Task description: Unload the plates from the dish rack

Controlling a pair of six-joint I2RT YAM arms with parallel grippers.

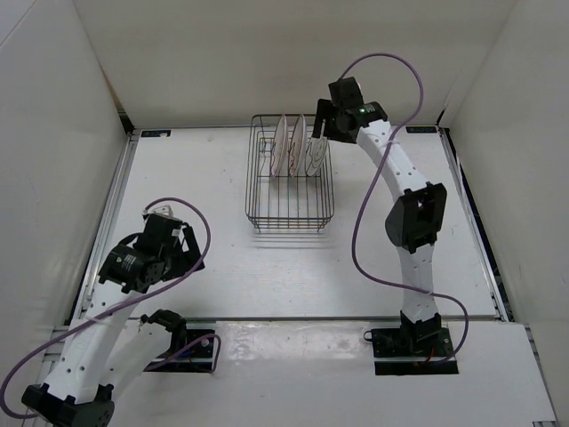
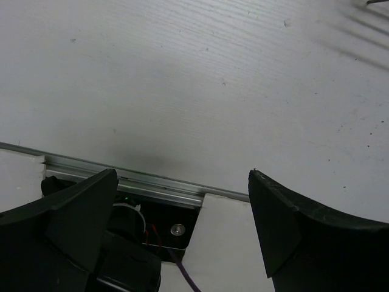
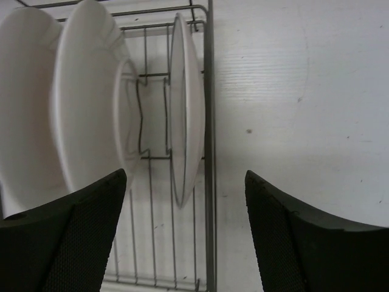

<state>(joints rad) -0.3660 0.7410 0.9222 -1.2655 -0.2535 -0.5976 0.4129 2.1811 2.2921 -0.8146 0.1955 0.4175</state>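
Note:
The dark wire dish rack (image 1: 290,224) stands at the table's middle back. Three white plates stand upright on edge in its rear half: left (image 1: 281,145), middle (image 1: 299,142), right (image 1: 316,152). My right gripper (image 1: 321,123) is open and empty, hovering above the rack's back right corner. In the right wrist view the plates are seen at an angle: left (image 3: 24,109), middle (image 3: 85,103), right (image 3: 185,109). The right plate and the rack's side wire (image 3: 209,231) lie between the open right gripper's (image 3: 185,176) fingers, untouched. My left gripper (image 1: 185,252) is open and empty, far left of the rack.
White walls enclose the table on three sides. In the left wrist view the open left gripper (image 2: 182,176) faces the metal rail (image 2: 152,182) at the near table edge, with the arm's black base mount (image 2: 158,225) and a purple cable (image 2: 182,271) below it.

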